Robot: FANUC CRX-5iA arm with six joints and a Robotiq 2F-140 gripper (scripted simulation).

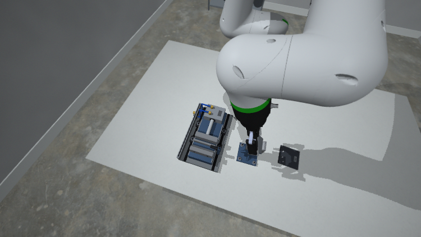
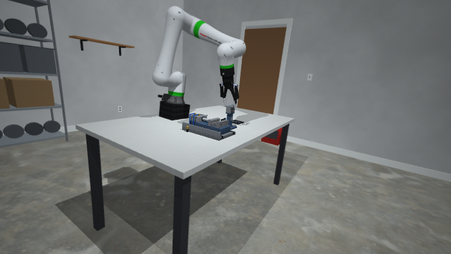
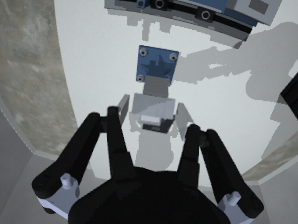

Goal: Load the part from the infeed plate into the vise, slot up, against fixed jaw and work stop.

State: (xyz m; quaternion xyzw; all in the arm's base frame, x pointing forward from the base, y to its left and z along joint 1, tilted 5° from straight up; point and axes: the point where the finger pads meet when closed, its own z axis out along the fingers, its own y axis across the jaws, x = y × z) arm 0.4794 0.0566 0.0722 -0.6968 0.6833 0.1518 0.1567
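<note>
The vise [image 1: 200, 156] [image 2: 208, 129] stands open. Its moving jaw [image 1: 206, 137] is on the cylinder rod [image 1: 209, 126], and its fixed jaw [image 1: 201, 150] faces it. The work stop [image 1: 214, 146] points in at one end, and no block shows between the jaws. The V-block stand has a blue base [image 1: 246, 160] [image 3: 157, 62]. The light grey part [image 3: 154, 104] appears to rest on its raised head; the slot's direction is unclear. My gripper [image 2: 230, 103] [image 3: 152, 106] is partly open above the stand, its fingers on either side of the part, with gaps showing in the wrist view.
The dark infeed plate [image 1: 289, 156] [image 2: 238, 121] lies beside the stand, away from the vise, with no block on it. The vise has blue hoses [image 1: 201, 109] at its cylinder end. The robot's black base [image 2: 174, 110] stands at the back of the table [image 2: 142, 138].
</note>
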